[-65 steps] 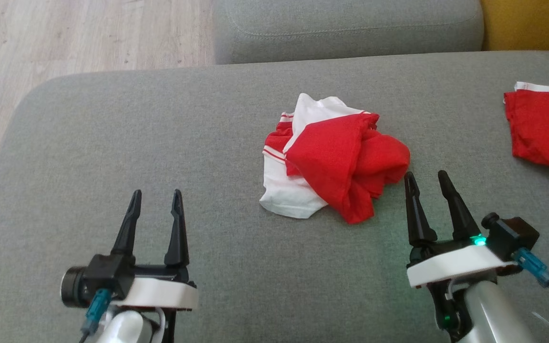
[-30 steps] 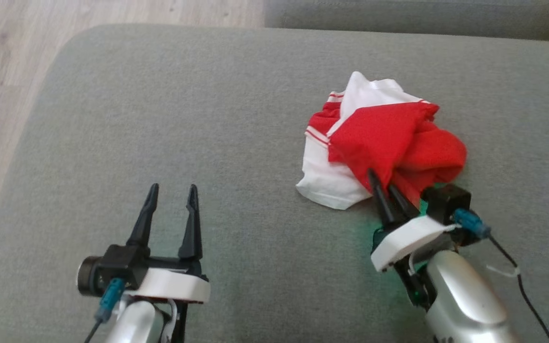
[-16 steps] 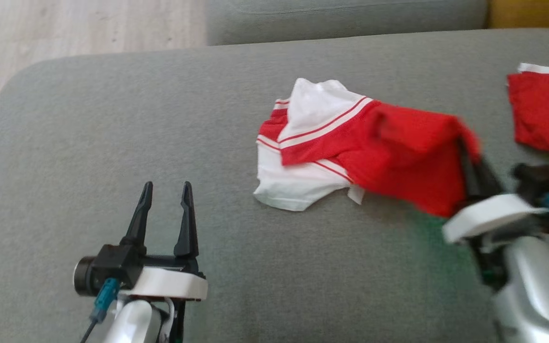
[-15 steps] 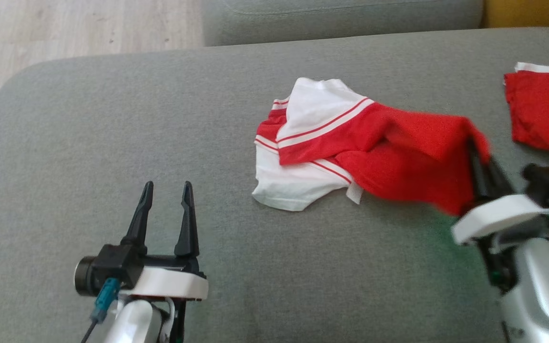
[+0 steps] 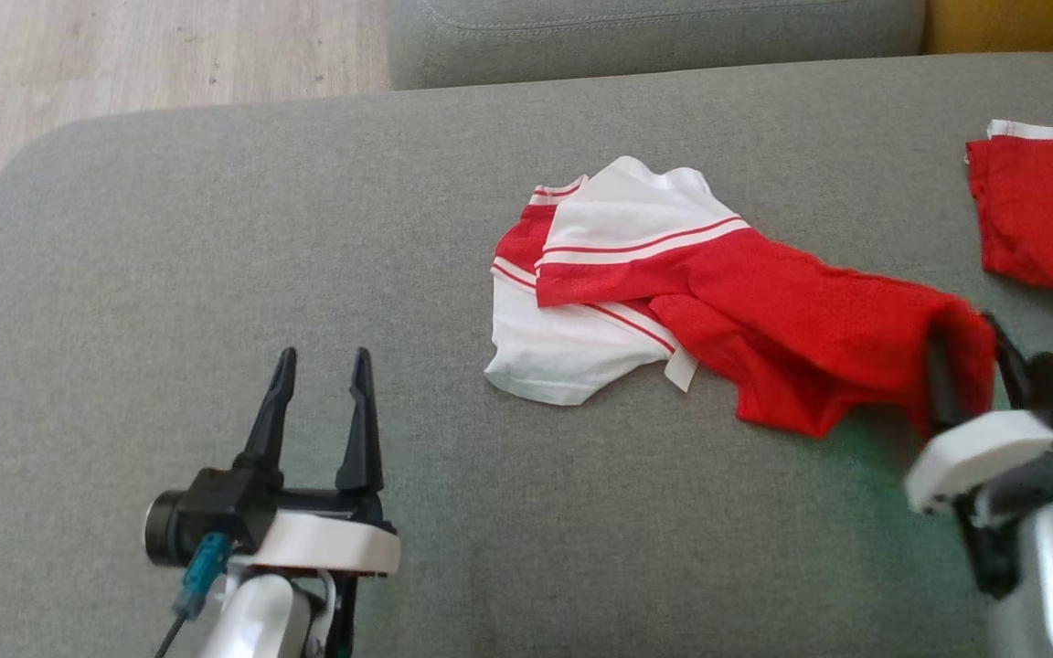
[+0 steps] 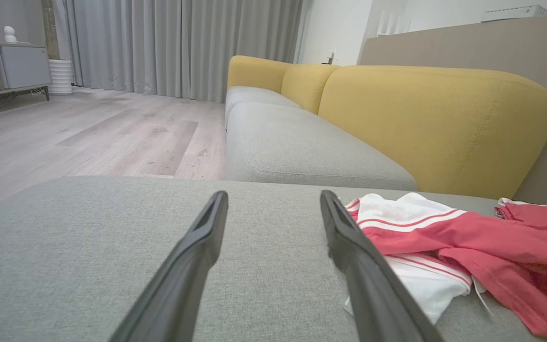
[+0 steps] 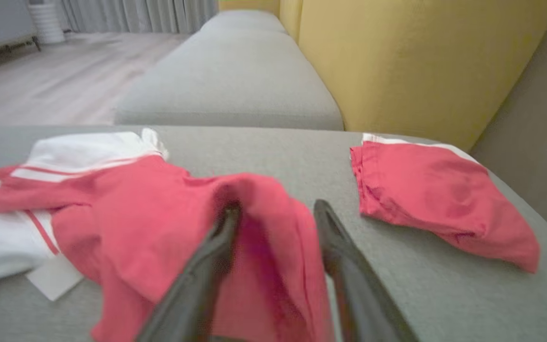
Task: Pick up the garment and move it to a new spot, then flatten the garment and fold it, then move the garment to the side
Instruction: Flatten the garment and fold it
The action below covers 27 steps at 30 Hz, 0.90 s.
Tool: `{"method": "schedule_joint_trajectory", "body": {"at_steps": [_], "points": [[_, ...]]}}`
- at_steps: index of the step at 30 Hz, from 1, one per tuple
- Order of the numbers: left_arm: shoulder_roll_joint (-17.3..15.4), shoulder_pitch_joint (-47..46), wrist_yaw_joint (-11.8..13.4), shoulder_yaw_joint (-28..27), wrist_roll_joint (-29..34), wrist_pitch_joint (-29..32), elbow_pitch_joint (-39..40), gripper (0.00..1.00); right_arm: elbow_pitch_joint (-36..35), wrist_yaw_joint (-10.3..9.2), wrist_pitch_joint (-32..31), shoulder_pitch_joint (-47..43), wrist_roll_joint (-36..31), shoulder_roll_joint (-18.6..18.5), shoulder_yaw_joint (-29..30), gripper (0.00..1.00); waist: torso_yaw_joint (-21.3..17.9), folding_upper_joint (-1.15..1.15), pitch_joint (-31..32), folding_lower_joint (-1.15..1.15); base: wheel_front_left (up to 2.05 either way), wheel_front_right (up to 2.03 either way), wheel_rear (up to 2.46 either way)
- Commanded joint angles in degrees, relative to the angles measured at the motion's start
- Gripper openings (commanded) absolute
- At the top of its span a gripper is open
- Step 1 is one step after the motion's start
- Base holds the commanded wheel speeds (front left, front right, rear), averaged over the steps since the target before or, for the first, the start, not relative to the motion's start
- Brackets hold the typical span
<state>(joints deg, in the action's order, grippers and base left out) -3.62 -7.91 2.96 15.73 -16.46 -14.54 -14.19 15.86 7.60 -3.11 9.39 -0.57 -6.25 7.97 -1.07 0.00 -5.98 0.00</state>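
Note:
The garment (image 5: pixel 764 311), a red and white shirt with striped trim, lies partly spread on the grey cushion (image 5: pixel 216 228); its white part is at the left and its red part stretches right. My right gripper (image 5: pixel 970 343) is at the red end with its fingers apart, and a fold of red cloth is draped between and over them. The right wrist view shows the same garment (image 7: pixel 136 209) bunched between the parted fingers of the right gripper (image 7: pixel 273 211). My left gripper (image 5: pixel 321 361) stands open and empty, well left of the garment (image 6: pixel 444 237).
A second red garment (image 5: pixel 1047 219) lies at the far right of the cushion, just beyond my right gripper. A grey sofa seat (image 5: pixel 654 37) and a yellow backrest (image 6: pixel 420 118) stand behind. Wooden floor (image 5: pixel 124 55) lies past the cushion's left edge.
My right gripper shut on the red part, dragged it to the right and stretched the bundle out, then parted its fingers. The head camera shifted. The left gripper moved a little.

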Motion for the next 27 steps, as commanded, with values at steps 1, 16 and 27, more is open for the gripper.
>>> {"method": "schedule_joint_trajectory", "body": {"at_steps": [1, 16, 27], "points": [[-0.03, -1.62, -0.13, -2.54, 0.75, -0.46, 1.61, 1.00, -2.86, -0.11, 1.48, 2.00, 0.01, 0.30, -1.99, 1.00, -0.03, 0.00, 0.03, 0.00, 0.00, 0.00, 0.00], [0.40, -1.54, -0.95, -2.69, 1.65, -0.46, 1.43, 1.00, -4.35, -0.11, 12.69, -0.19, 8.69, 3.34, -19.09, 1.00, 0.36, 0.00, 0.10, 0.00, 0.00, 0.00, 0.00], [0.63, -4.41, -1.47, -1.14, 1.66, -0.46, 1.73, 1.00, 0.18, -0.11, 6.53, 11.01, 6.00, 3.36, -13.19, 1.00, 4.27, 0.00, -6.28, 0.00, 0.00, 0.00, 0.00]]}}
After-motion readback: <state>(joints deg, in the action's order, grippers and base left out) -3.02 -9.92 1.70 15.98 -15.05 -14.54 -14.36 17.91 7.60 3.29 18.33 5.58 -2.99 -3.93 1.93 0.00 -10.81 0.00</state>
